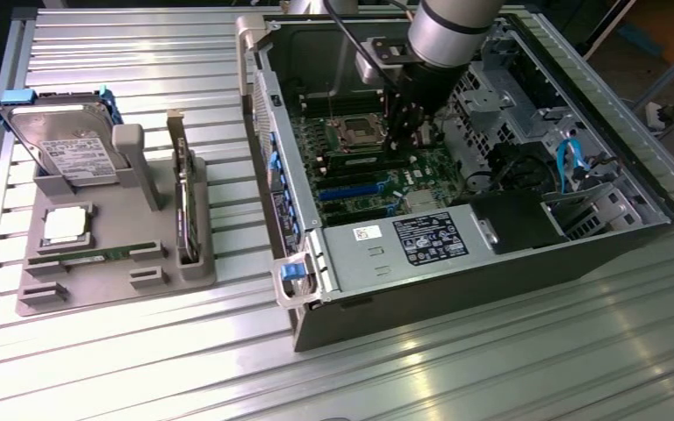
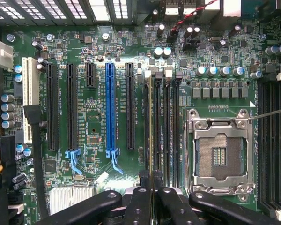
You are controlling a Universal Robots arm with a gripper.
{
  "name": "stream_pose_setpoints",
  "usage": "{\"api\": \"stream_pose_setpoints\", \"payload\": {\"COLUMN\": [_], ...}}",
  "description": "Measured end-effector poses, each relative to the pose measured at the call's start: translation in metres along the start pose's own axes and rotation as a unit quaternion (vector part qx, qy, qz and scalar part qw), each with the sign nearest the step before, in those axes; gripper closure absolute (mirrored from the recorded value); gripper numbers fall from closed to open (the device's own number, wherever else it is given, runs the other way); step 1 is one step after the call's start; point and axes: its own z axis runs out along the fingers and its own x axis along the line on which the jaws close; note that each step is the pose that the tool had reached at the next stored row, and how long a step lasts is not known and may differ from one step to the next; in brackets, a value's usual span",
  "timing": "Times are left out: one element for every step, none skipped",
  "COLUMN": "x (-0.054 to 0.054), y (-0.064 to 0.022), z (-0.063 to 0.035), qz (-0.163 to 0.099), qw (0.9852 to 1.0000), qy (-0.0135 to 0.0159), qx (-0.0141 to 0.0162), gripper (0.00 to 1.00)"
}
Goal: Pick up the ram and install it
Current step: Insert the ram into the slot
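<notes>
One grey holder [image 1: 103, 285] sits at the exterior view's left, carrying a hard drive [image 1: 68, 145], a silver processor chip [image 1: 66, 225] and a dark card [image 1: 182, 202] on edge. Right of it is the open PC case [image 1: 466, 294], with the arm [image 1: 455, 31] reaching down over the motherboard [image 1: 367, 189]. Gripper [image 2: 152, 183] is clamped on the ram [image 2: 151, 122], which stands edge-on along a memory slot beside the open CPU socket [image 2: 220, 154]. Seated or not: cannot tell.
</notes>
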Motion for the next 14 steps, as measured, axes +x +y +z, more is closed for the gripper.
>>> {"api": "stream_pose_setpoints", "payload": {"x": [0.0, 0.0, 0.0, 0.0, 0.0, 0.0, 0.0, 0.0, 0.0, 0.0, 0.0, -0.0001, -0.0001, -0.0001], "y": [0.0, 0.0, 0.0, 0.0, 0.0, 0.0, 0.0, 0.0, 0.0, 0.0, 0.0, 0.0, 0.0, 0.0001], "z": [0.0, 0.0, 0.0, 0.0, 0.0, 0.0, 0.0, 0.0, 0.0, -0.0001, -0.0001, -0.0003, -0.001, -0.0022], "qz": [0.0, 0.0, 0.0, 0.0, 0.0, 0.0, 0.0, 0.0, -0.001, -0.001, -0.001, -0.001, -0.001, -0.001], "qw": [1.0, 1.0, 1.0, 1.0, 1.0, 1.0, 1.0, 1.0, 1.0, 1.0, 1.0, 1.0, 1.0, 1.0], "qy": [0.0, 0.0, 0.0, 0.0, 0.0, 0.0, 0.0, 0.0, 0.0001, 0.0001, 0.0001, 0.0001, 0.0003, 0.0002], "qx": [0.0, 0.0001, 0.0001, 0.0001, 0.0001, 0.0001, 0.0001, 0.0001, 0.0, 0.0, 0.0, 0.0, -0.0001, 0.0], "gripper": [0.88, 0.88, 0.88, 0.88, 0.88, 0.88, 0.88, 0.88, 0.88, 0.88, 0.88, 0.88, 0.88, 0.88]}}
